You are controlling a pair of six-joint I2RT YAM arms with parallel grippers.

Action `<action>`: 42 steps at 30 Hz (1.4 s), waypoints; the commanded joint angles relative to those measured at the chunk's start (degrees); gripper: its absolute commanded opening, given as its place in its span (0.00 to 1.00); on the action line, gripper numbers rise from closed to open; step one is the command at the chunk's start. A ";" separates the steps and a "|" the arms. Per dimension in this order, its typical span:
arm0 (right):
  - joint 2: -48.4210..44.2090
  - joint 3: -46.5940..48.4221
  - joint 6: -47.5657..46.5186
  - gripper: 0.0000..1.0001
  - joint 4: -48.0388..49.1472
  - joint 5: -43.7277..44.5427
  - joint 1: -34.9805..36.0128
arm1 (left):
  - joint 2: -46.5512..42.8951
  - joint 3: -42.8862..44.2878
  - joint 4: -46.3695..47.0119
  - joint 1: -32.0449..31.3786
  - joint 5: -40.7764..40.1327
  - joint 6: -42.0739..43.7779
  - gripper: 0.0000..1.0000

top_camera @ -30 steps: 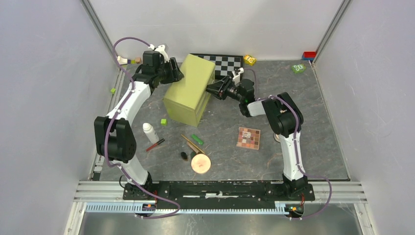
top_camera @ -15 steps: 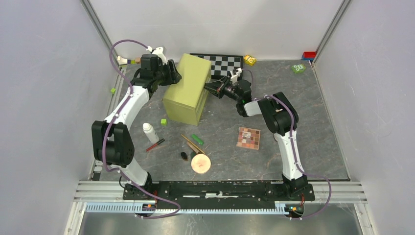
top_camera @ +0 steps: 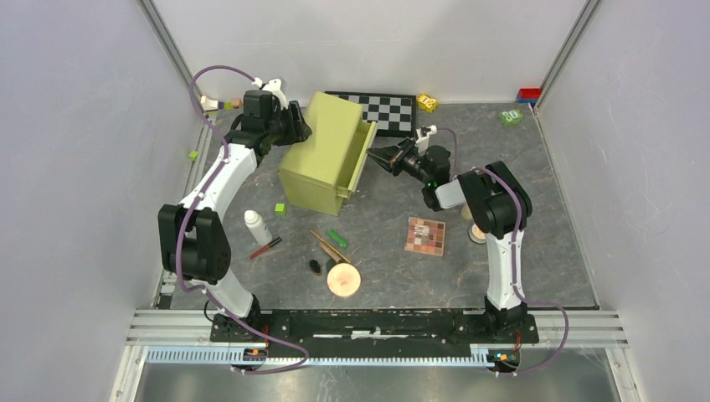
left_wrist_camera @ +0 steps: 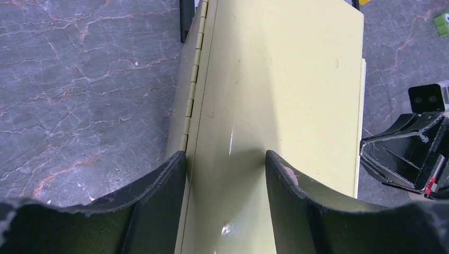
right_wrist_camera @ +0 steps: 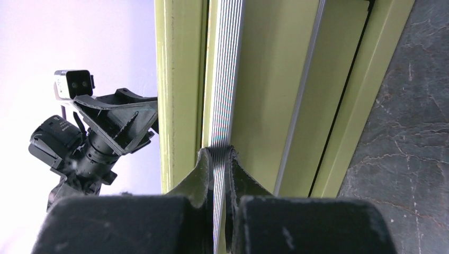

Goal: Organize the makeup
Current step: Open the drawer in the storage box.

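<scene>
A yellow-green drawer box (top_camera: 322, 155) stands at the back middle. My left gripper (top_camera: 295, 124) is open, its fingers (left_wrist_camera: 159, 180) resting on the box's top by the hinge. My right gripper (top_camera: 374, 155) is shut on the silver handle (right_wrist_camera: 225, 79) of the top drawer (top_camera: 362, 159), which stands partly out. On the table lie a white bottle (top_camera: 255, 226), a red pencil (top_camera: 264, 248), a green tube (top_camera: 337, 238), a bronze tube (top_camera: 326, 245), a black brush (top_camera: 315, 267), a round peach compact (top_camera: 343, 280) and a square palette (top_camera: 425, 236).
A chequered board (top_camera: 387, 109) lies behind the box. A green cube (top_camera: 280, 208) sits by the box's front left corner, another (top_camera: 192, 155) at the left wall. Small coloured blocks (top_camera: 511, 117) lie at the back right. Grey walls close in three sides.
My right gripper has moved right with the handle, and the top drawer has slid out of the box. The left gripper has stayed on the box top.
</scene>
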 commanded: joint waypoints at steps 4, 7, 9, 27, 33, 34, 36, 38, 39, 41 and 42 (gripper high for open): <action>-4.47 -0.02 -9.48 0.01 -6.37 -0.27 -0.44 | 5.00 -3.26 -16.43 -1.10 0.71 0.55 0.62; -6.79 0.47 -14.16 0.17 -13.14 1.12 -0.62 | 4.89 -3.25 -16.45 -0.93 0.73 0.55 0.62; -8.43 1.13 -18.22 0.32 -18.52 2.68 -0.69 | 4.87 -3.22 -16.43 -0.78 0.80 0.54 0.62; -16.58 10.94 -37.50 0.66 -46.95 13.38 0.49 | 4.38 -2.54 -16.34 -0.22 1.60 0.66 0.63; -14.39 21.55 -42.37 0.70 -58.61 15.25 3.25 | 4.98 -1.04 -17.95 -0.22 0.49 2.68 0.63; -13.82 23.55 -43.05 0.75 -60.42 15.88 3.71 | 4.98 -0.95 -18.12 -0.23 0.29 2.82 0.63; -12.81 26.83 -44.59 0.80 -64.59 17.54 4.44 | 4.85 -1.06 -18.19 -0.22 0.37 2.83 0.63; -11.70 30.16 -46.05 0.81 -70.19 20.08 5.06 | 4.80 -1.08 -18.19 -0.26 0.46 2.83 0.63; -10.95 31.65 -46.85 0.82 -72.62 20.97 5.41 | 4.87 -1.14 -18.17 -0.22 0.53 2.83 0.64; -9.85 34.58 -48.10 0.82 -76.73 23.24 5.93 | 5.01 -1.03 -18.19 -0.22 0.68 2.83 0.63; -9.40 35.61 -48.73 0.83 -78.55 24.51 6.27 | 5.06 -0.98 -18.18 -0.24 0.80 2.83 0.63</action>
